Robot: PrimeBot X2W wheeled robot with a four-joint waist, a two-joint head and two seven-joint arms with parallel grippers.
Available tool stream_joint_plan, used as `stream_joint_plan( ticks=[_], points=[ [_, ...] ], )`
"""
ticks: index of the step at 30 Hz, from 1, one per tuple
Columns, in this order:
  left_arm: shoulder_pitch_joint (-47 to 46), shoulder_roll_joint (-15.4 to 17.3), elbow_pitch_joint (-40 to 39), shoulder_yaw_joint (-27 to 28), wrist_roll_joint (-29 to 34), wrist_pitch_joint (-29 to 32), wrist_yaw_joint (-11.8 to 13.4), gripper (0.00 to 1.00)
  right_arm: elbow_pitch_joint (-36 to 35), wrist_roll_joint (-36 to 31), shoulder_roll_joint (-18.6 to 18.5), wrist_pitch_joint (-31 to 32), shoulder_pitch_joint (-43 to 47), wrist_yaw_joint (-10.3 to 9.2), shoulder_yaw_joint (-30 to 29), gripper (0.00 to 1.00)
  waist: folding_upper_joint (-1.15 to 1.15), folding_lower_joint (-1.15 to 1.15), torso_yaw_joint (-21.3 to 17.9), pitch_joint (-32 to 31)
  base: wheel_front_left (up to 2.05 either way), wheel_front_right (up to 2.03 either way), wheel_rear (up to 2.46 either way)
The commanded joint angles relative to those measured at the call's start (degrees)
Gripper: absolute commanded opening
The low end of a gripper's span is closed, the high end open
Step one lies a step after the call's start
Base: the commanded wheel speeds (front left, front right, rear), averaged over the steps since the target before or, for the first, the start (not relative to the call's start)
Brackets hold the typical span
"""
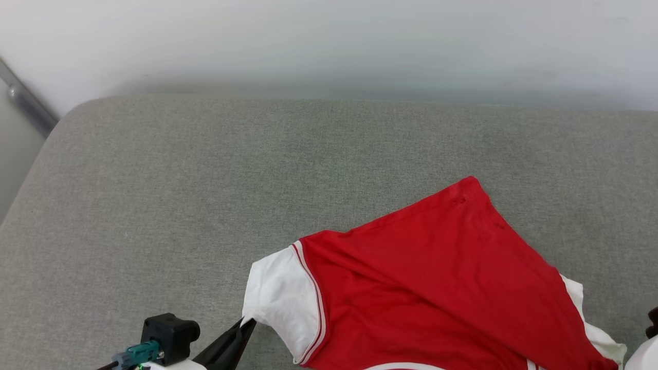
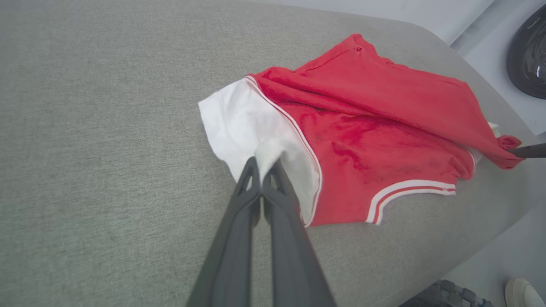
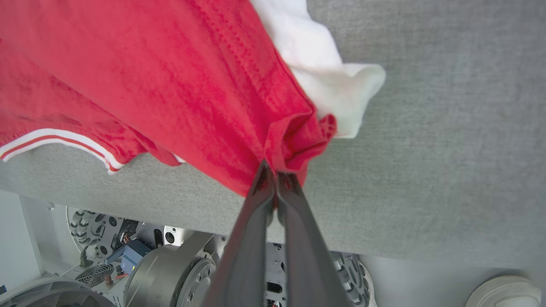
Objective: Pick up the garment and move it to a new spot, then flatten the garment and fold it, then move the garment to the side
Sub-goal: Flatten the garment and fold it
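The garment (image 1: 437,288), a red jersey with white sleeves and striped trim, lies folded over on the grey cushion near its front edge. In the head view my left gripper (image 1: 245,325) is shut on the corner of the white sleeve at the lower left. The left wrist view shows its fingers pinching a tuft of white sleeve cloth of the garment (image 2: 367,128), with the left gripper (image 2: 266,164) closed. My right gripper (image 3: 275,170) is shut on a bunched red fold of the garment (image 3: 170,72) at its far right end. Lettering is hidden.
The grey cushion (image 1: 205,195) stretches wide to the left and back, ending at a pale wall. Its front edge (image 3: 384,238) drops to the robot's base and wheels below. A shoe tip (image 2: 522,292) shows on the floor at the lower right.
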Motion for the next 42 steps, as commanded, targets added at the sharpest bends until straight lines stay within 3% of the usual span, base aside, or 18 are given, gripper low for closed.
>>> stream_joint_plan(
  ticks=[1,10,15,28,38,39,40,42],
  points=[
    [0.1,0.0,-0.3,0.3,-0.1,-0.3,0.4,0.0,-0.6,0.3,-0.9,-0.6,-0.1,-0.02,0.4,0.98,0.0,0.02,0.0,0.2,0.0,0.0,0.0],
    [-2.2,1.1,-3.2,0.3,1.5,0.6,0.4,0.0,-6.4,4.4,-5.7,-0.5,-11.2,-0.02,1.8,1.0,0.0,0.02,2.5,3.8,0.0,0.0,0.0],
    [-3.7,0.6,-5.2,0.3,1.9,0.9,0.3,0.0,-6.1,3.9,-7.4,1.6,-19.6,-0.02,4.8,1.0,0.0,0.02,4.8,6.8,0.0,0.0,0.0],
    [-10.1,-1.8,-7.9,-2.0,4.4,2.9,-1.9,0.0,12.4,-5.2,-7.4,4.7,-41.2,-0.02,15.5,1.0,0.0,0.02,13.0,15.3,0.0,0.0,0.0],
    [-12.0,-4.2,-6.5,-3.5,5.3,1.8,-3.1,0.0,23.0,-7.6,-9.9,5.0,-41.0,-0.03,20.3,1.0,0.0,0.02,16.2,18.3,0.0,0.0,0.0],
    [-12.0,-4.4,-6.3,-3.6,5.3,1.7,-3.1,0.0,23.6,-7.8,-10.2,5.0,-40.3,-0.03,21.1,0.41,0.0,0.02,16.3,18.4,0.0,0.0,0.0],
    [-12.1,-4.5,-6.1,-3.7,5.3,1.6,-3.2,0.0,24.1,-8.1,-10.7,4.9,-39.5,-0.03,22.0,0.0,0.0,0.02,16.4,18.4,0.0,0.0,0.0],
    [-12.3,-4.6,-5.6,-3.7,5.6,1.4,-3.2,0.0,25.2,-8.1,-11.8,5.4,-38.0,-0.03,23.1,0.0,0.0,0.02,16.4,18.2,0.0,0.0,0.0]
  ],
)
